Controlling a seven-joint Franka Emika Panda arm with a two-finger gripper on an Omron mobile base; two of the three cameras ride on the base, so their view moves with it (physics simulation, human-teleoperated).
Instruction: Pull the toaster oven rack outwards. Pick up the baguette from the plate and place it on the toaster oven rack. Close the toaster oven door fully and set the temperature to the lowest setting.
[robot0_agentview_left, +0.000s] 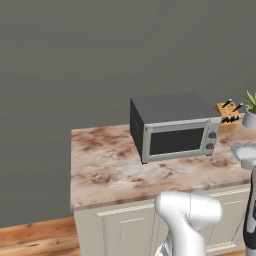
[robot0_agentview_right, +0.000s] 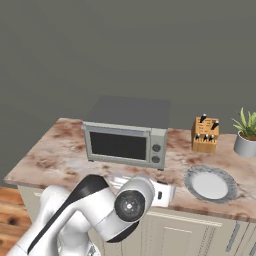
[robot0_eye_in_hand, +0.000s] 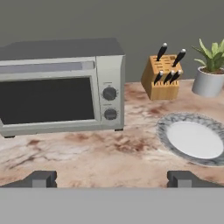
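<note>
toaster oven (robot0_eye_in_hand: 61, 85): set on the counter (robot0_eye_in_hand: 109, 153), ahead of the left fingertip (robot0_eye_in_hand: 41, 178) (its door (robot0_eye_in_hand: 48, 98) is seen shut)
knobs (robot0_eye_in_hand: 109, 103): stacked at the oven's right end, between the two fingertips and beyond them
plate (robot0_eye_in_hand: 192, 139): laid on the counter just ahead of the right fingertip (robot0_eye_in_hand: 181, 178), right of the oven
knife block (robot0_eye_in_hand: 164, 75): stood behind the plate
potted plant (robot0_eye_in_hand: 211, 70): placed right of the knife block
</note>
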